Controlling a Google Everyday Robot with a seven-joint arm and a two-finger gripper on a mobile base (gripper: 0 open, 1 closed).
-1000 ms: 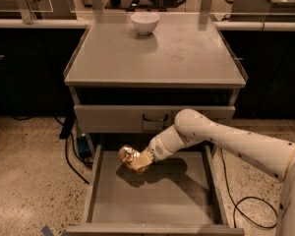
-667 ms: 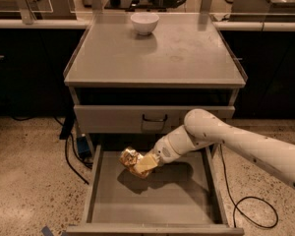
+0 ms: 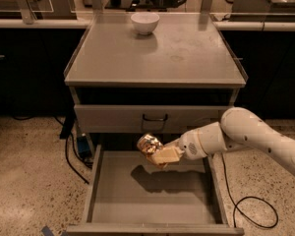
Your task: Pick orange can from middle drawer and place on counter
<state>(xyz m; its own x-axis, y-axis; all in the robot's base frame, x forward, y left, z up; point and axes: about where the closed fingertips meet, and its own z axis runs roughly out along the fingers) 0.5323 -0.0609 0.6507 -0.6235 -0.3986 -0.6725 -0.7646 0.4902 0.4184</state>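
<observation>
- Dim, warm light falls from above; the counter (image 3: 187, 58) is the brightest surface, lit evenly to its front edge.
- The white bowl (image 3: 145, 22) at the counter's back edge casts a soft shadow forward.
- Below the front edge, over the middle drawer (image 3: 118, 200), the gripper (image 3: 157, 154) clamps the glinting orange can (image 3: 148, 143); both throw a dark shadow on the drawer floor.
- The gap under the counter is near black.

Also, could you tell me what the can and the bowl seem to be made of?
The can looks like thin metal: shiny, crinkled gold-orange, held in the claw over the drawer. The bowl is probably ceramic: smooth, glossy white.
</observation>
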